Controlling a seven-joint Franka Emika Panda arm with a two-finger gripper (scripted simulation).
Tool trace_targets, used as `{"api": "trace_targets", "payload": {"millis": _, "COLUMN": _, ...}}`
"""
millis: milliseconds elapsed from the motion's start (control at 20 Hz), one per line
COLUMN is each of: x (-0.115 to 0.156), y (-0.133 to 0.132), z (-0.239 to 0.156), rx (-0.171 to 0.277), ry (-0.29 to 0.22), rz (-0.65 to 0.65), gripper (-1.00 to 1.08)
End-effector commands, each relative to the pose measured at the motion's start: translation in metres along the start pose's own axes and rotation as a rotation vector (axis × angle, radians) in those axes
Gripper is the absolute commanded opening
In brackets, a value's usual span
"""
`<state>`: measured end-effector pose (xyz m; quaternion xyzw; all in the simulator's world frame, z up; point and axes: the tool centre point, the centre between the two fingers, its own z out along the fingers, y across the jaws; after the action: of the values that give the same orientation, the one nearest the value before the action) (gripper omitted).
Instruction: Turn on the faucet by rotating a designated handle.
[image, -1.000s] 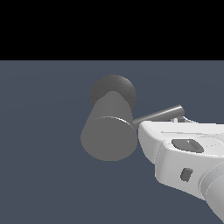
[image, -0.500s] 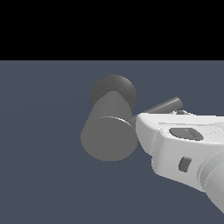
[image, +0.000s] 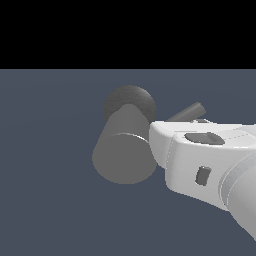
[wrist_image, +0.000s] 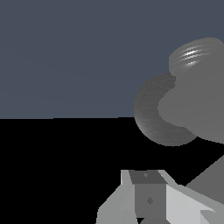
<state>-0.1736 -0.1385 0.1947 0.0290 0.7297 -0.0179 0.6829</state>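
Observation:
The faucet (image: 124, 156) is a thick matte grey cylinder with its flat round end facing the exterior view, standing out from a darker round base (image: 129, 101). The handle (image: 187, 113), a thin grey rod, slants up toward the exterior view's right from behind the cylinder, and its lower part is hidden by my hand. My white gripper (image: 172, 132) sits right beside the cylinder on the exterior view's right, over the rod's lower part. Its fingertips are hidden there. The wrist view shows the faucet (wrist_image: 192, 109) close ahead and one grey finger (wrist_image: 148, 194).
A flat blue-grey floor (image: 50, 200) spreads around the faucet, with black background above it. My arm's white wrist (image: 240, 195) fills the lower part of the exterior view's right.
The handle's free end has swung upward, so the rod stands steeper. My gripper has crept slightly toward the exterior view's left, closer against the cylinder.

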Motion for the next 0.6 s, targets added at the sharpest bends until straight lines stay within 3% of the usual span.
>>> {"api": "trace_targets", "payload": {"millis": 0, "x": -0.022, "y": 0.014, "z": 0.002, "rx": -0.015, "ry": -0.044, "rz": -0.002, "gripper": -1.0}}
{"api": "trace_targets", "payload": {"millis": 550, "x": -0.052, "y": 0.036, "z": 0.001, "rx": -0.021, "ry": -0.062, "rz": -0.004, "gripper": -1.0}}
